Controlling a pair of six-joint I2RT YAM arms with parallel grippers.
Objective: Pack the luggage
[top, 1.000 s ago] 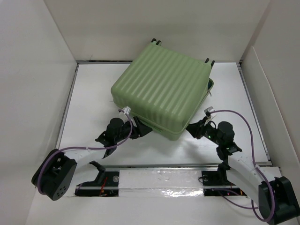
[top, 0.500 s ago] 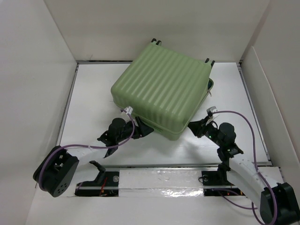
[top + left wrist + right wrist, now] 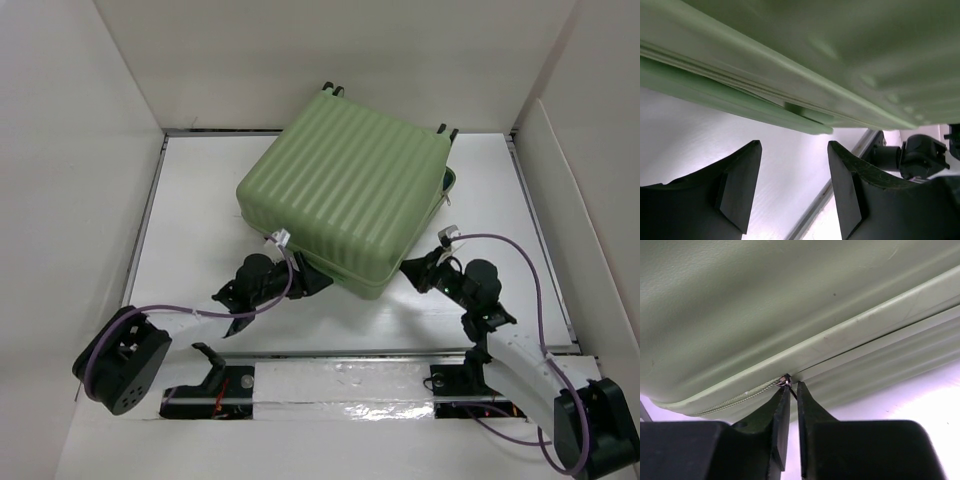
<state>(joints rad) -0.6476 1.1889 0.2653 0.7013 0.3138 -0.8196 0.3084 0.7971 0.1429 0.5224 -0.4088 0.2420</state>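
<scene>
The ribbed light-green hard-shell suitcase lies on the white table, centre to far, with its lid folded down. Packing looks mostly done, and I judge zipping the seam is what's left. Both my arms reach low to its near edge. My left pincer gapes empty beside the near edge, while my right pincer pinches the small metal zipper pull.
</scene>
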